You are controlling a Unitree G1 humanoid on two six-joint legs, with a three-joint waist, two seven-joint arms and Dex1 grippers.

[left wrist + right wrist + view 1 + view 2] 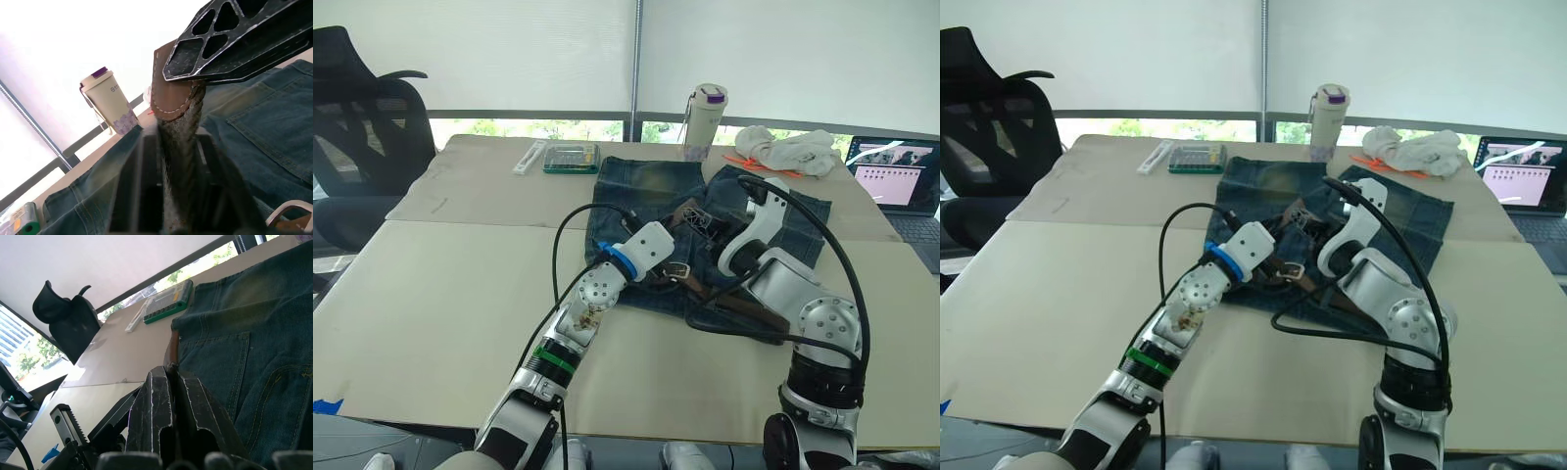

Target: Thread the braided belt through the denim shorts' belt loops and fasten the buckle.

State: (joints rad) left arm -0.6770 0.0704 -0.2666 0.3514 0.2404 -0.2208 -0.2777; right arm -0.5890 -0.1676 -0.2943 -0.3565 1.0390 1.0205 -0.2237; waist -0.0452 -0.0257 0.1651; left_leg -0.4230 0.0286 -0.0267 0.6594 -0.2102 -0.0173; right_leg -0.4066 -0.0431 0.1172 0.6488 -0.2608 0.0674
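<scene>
The denim shorts [651, 191] lie flat on the beige table [440, 284], waistband toward the robot and legs pointing at the window, and both arms meet over the waistband near the middle. The braided belt [744, 315] is bunched there: a loose dark-brown run trails off the near edge of the shorts toward the right arm, while another part rises between the two tools. The buckle [677, 269], a small pale frame, sits on the waistband just beside the left tool [658, 272]. In the left wrist view the left tool is closed on the woven strap [178, 161], which runs up between its fingers to a smooth brown leather tip [168, 93]; that tip lies against a finger of the other tool [234, 34] crossing above it. From the right wrist view the right tool [172, 377] has its two fingers pressed together with a thin sliver of brown strap [171, 350] pinched at the tips, directly above the denim. Beyond the shorts stand a white lidded cup with a purple cap [705, 119], a crumpled white cloth [791, 149], and a green-edged clear case [571, 157]. A laptop [899, 176] sits at the far right, and a black office chair [362, 127] stands off to the left.
</scene>
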